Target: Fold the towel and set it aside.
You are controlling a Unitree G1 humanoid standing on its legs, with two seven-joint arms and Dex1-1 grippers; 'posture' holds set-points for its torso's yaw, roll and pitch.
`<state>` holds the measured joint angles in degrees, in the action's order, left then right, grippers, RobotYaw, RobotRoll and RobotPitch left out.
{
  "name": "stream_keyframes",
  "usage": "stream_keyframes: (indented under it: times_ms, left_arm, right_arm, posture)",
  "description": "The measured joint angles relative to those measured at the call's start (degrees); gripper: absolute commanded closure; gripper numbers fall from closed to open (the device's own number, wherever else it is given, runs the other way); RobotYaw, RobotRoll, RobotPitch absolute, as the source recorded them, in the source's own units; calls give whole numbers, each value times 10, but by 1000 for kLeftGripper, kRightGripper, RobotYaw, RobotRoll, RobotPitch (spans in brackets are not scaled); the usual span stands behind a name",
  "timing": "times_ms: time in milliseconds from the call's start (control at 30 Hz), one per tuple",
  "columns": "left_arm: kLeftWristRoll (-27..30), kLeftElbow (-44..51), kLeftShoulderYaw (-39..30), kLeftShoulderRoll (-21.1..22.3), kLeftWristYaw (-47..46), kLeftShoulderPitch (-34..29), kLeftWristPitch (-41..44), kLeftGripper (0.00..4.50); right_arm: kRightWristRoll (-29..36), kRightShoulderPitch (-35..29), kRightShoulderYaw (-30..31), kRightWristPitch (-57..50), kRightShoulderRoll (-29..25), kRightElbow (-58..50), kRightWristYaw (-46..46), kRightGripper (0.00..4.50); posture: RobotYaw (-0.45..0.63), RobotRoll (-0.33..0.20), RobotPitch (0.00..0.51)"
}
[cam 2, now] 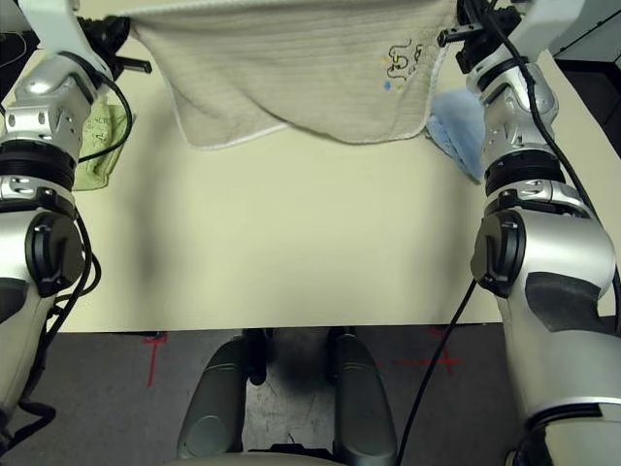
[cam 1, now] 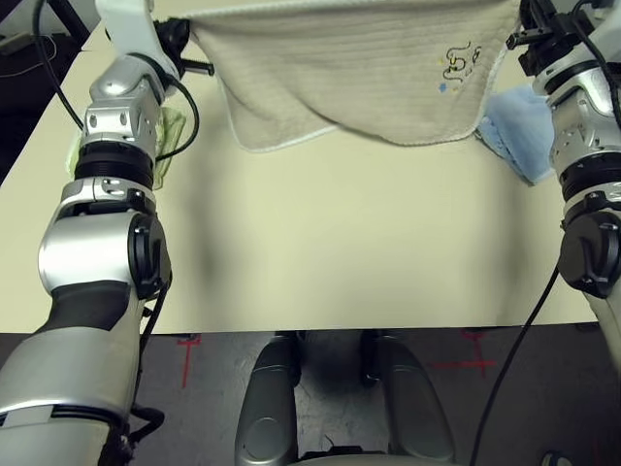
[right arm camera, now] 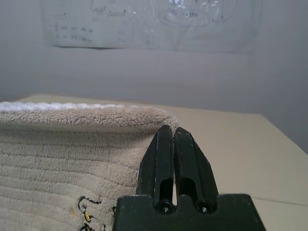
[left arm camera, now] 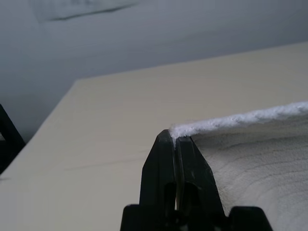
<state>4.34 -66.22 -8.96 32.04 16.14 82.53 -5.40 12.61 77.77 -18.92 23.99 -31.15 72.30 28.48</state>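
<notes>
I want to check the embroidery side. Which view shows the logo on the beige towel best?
The left eye view: the logo faces the camera whole on the hanging beige towel. The right eye view shows it too, near the top edge. The right wrist view catches only part; the left wrist view shows plain cloth and white edging.

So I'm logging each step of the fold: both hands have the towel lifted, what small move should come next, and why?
Probably lower both hands forward together, laying the beige towel onto the table. The left hand and right hand each pinch a top corner, and its lower edge hangs loose above bare tabletop, between the green towel and blue towel.
</notes>
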Motion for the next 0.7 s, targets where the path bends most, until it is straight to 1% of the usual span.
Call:
stream_keyframes:
  times_ms: [100, 200, 300, 400, 500, 567, 633, 700]
  left_arm:
    - [1, 1, -5, 8, 1, 16, -40, 4472]
    - [5, 10, -15, 12, 25, 13, -64, 4472]
    - [20, 65, -18, 26, 80, -34, -57, 4472]
    - [39, 167, -15, 45, 156, -125, 11, 4472]
    - [69, 296, 2, 84, 251, -238, 137, 4472]
    - [86, 361, 8, 115, 299, -291, 212, 4472]
    - [98, 410, 9, 139, 331, -317, 258, 4472]
    - [111, 444, 9, 162, 357, -325, 292, 4472]
  right_arm:
    - [7, 6, -11, 6, -10, 0, 28, 4500]
    - [21, 2, -26, 6, -20, 0, 72, 4500]
    - [41, -23, -39, -16, -31, -3, 144, 4500]
    - [46, -70, -41, -50, -43, -5, 212, 4500]
    - [43, -130, -25, -94, -61, -12, 300, 4500]
    - [42, -158, -15, -127, -71, -16, 353, 4500]
    - [38, -173, -1, -156, -80, -27, 395, 4500]
    - [32, -181, 10, -169, -91, -37, 426, 4500]
  posture:
    - [51, 0, 319]
    - [45, 0, 324]
    - [40, 0, 329]
    - [42, 0, 330]
    - [41, 0, 331]
    - [32, 0, 330]
    - [28, 0, 330]
    - [23, 0, 328]
